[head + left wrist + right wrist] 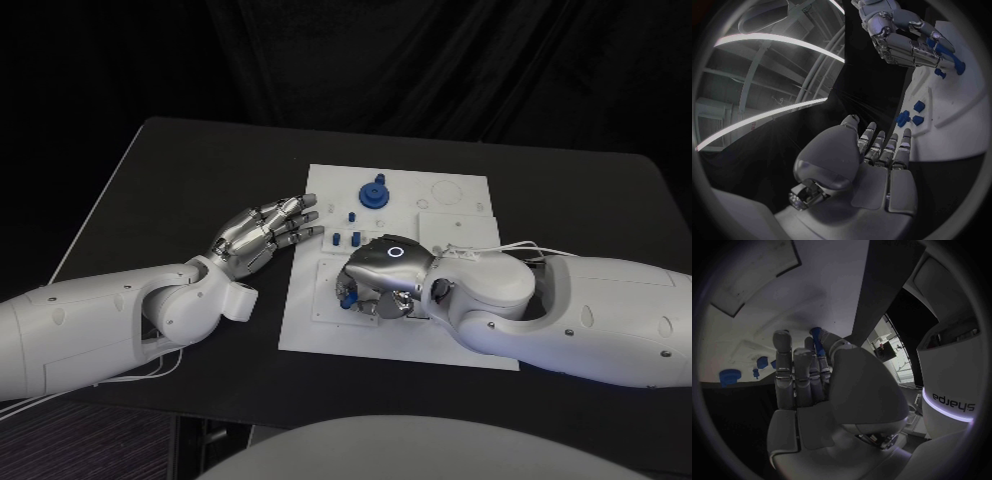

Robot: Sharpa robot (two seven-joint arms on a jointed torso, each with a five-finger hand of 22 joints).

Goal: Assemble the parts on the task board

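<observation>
Task board (pixel 462 190) sits mid worktop (pixel 188 170). Your right robot hand (pixel 384 282) is palm-down over the board, pinching a blue part (pixel 817 336). Your left robot hand (pixel 267 228) hovers empty, fingers spread, just beside the board's edge, near small blue pegs (pixel 342 238).

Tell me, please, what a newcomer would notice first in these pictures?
Probably the right hand, bent down over the middle of the white task board, pinching a blue part. Next, the left hand at the board's left edge, open. Then the blue round part near the far edge.
</observation>
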